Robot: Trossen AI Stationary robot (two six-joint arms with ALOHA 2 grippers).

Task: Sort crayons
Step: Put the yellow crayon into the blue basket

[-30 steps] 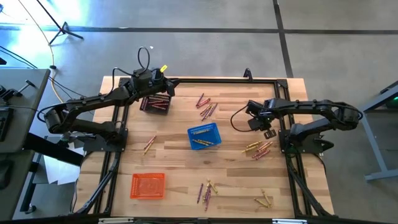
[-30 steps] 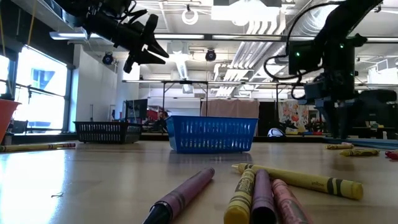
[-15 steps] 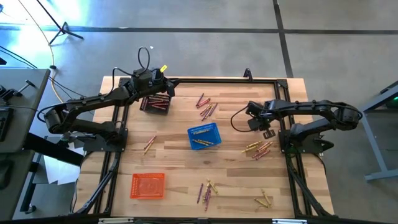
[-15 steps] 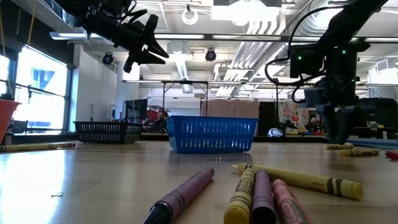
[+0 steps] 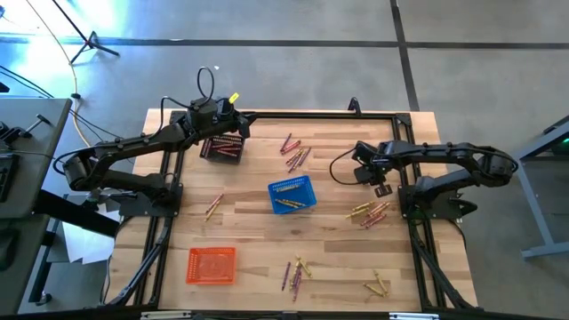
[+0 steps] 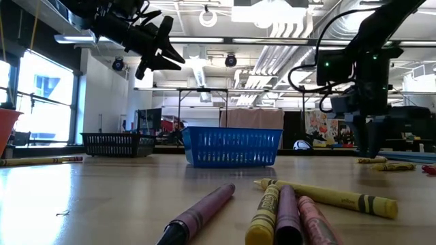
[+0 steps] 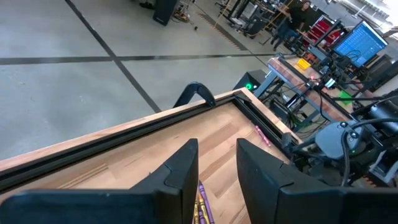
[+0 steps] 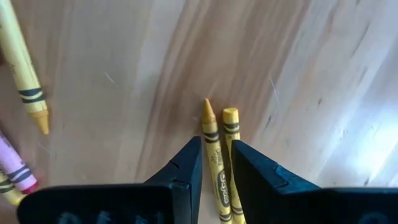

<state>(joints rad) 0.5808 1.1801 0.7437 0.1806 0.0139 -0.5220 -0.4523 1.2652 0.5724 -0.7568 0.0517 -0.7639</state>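
Crayons lie in loose groups on the wooden table: pink and purple ones (image 5: 295, 153) at the far middle, yellow and pink ones (image 5: 369, 213) at the right, and others (image 5: 293, 271) near the front. My right gripper (image 5: 382, 188) points down just beyond the right-hand group, low over the table (image 6: 368, 151), and is part open above two yellow crayons (image 8: 219, 134). My left gripper (image 5: 242, 124) hovers high over the black basket (image 5: 222, 148), which holds pink crayons. Its fingers stand apart (image 7: 217, 146) with nothing plainly between them. My right gripper holds nothing; the two yellow crayons lie side by side on the table below its two fingers. The fingers come from above. The crayon tips (image 8: 208, 111) stick out past the fingertips along the table.
A blue basket (image 5: 292, 195) stands mid-table and an orange basket (image 5: 212, 265) at the near left. More crayons lie at the near right (image 5: 378, 286) and left of centre (image 5: 213, 206). A black frame (image 5: 169, 196) borders the table.
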